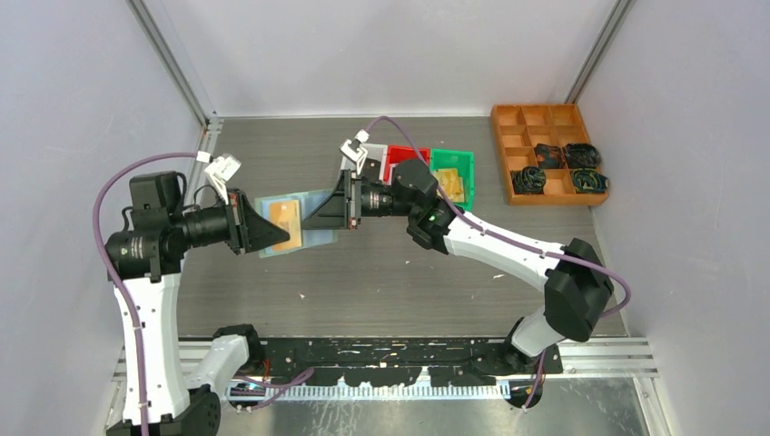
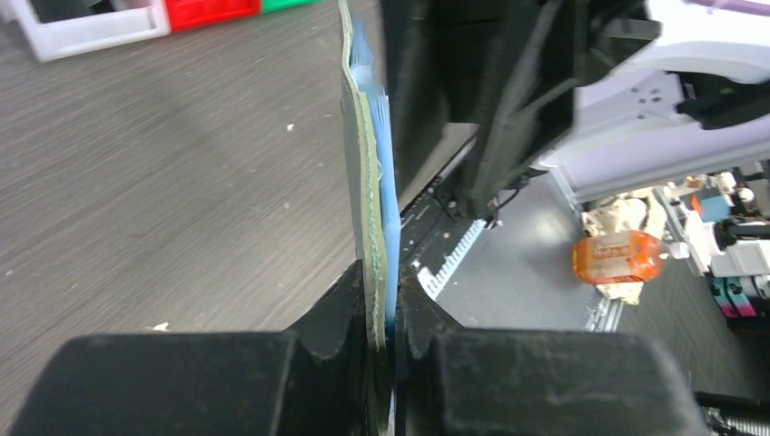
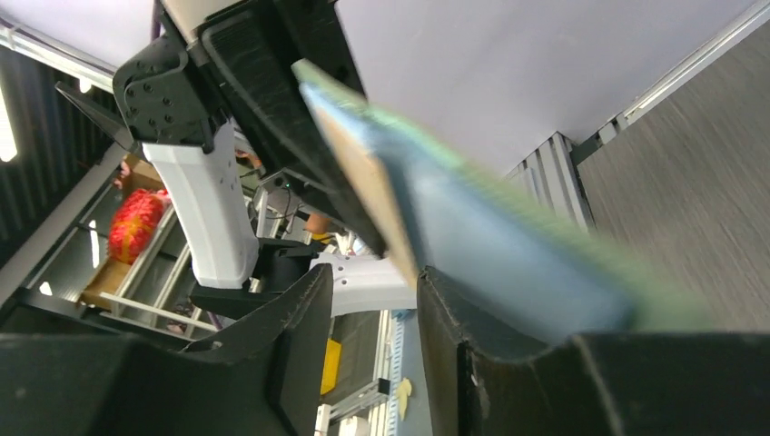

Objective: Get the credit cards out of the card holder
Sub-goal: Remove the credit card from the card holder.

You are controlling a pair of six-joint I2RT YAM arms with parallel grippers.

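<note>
Card holder [image 1: 313, 240] is hanging mid-air off the table [image 1: 390, 272], btwn the two arms, centre-left of the workspace. Left gripper [image 2: 383, 304] is clamping it tight by one edge, pinching both faces; holder is standing edge-on in the left wrist cam. One gold card [image 1: 287, 224] is showing inside it, sitting in its pocket, not out. Can't tell if more cards are stacked behind.

Right gripper [image 3: 374, 277] is hovering at the holder's opposite edge w/ jaws part-way apart, clear gap btwn them, gripping nothing. Card/holder corner is poking toward that gap. No loose cards are lying on the table in any view.

Progress, as I'm reading it: holder lifted and presented = done. Pinch, pull-out and set-down for the gold card still in the holder = all left.
</note>
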